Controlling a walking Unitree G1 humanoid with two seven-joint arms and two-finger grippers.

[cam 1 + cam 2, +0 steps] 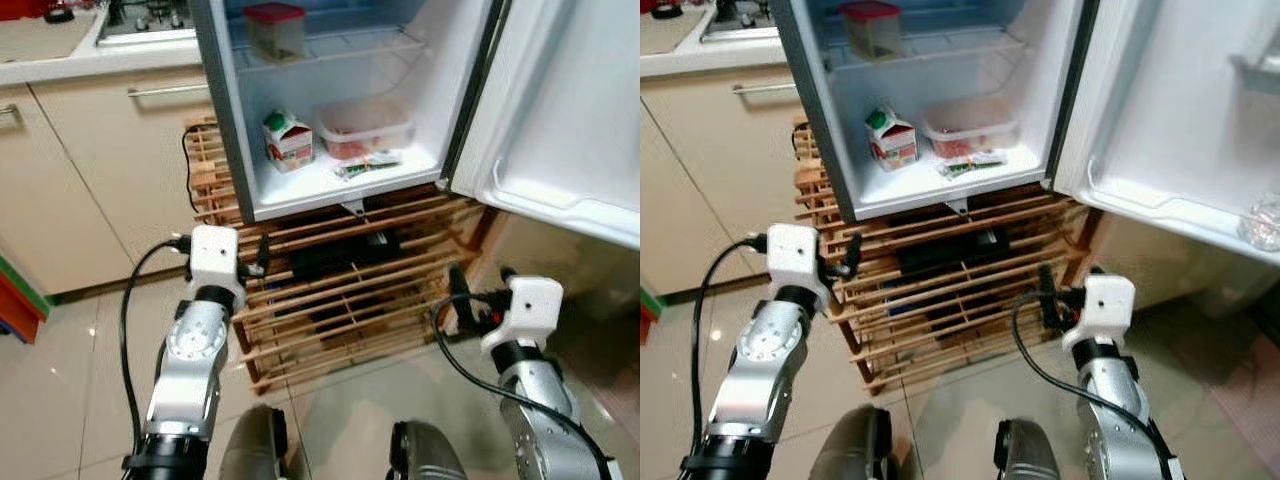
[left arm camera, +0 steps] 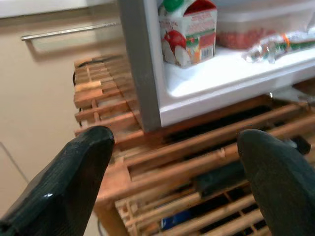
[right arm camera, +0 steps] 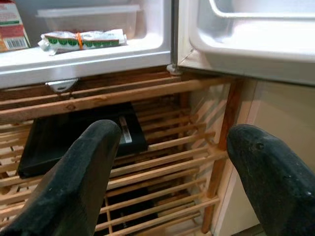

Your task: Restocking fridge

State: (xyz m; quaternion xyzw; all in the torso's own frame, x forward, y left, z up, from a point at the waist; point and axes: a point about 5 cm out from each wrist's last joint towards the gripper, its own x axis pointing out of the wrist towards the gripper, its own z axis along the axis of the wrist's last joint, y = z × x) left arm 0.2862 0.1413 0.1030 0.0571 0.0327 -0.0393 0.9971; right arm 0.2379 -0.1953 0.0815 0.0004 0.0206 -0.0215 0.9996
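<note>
A small fridge (image 1: 232, 120) stands open on a wooden slatted rack (image 1: 330, 300), its door (image 1: 575, 110) swung out to the right. On its lower shelf are a juice carton (image 1: 288, 140), a clear tub of red food (image 1: 365, 128) and a wrapped green packet (image 1: 368, 165). A red-lidded jar (image 1: 275, 30) sits on the wire shelf above. My left gripper (image 1: 258, 262) is open and empty, low in front of the rack's left end. My right gripper (image 1: 483, 287) is open and empty near the rack's right end, below the door.
Beige cabinets (image 1: 100, 170) and a stove top (image 1: 145, 20) lie to the left. A black flat object (image 1: 345, 255) rests inside the rack. A glass (image 1: 1262, 220) stands in the door shelf. A red and green object (image 1: 15, 300) is at the far left on the tiled floor (image 1: 70, 380).
</note>
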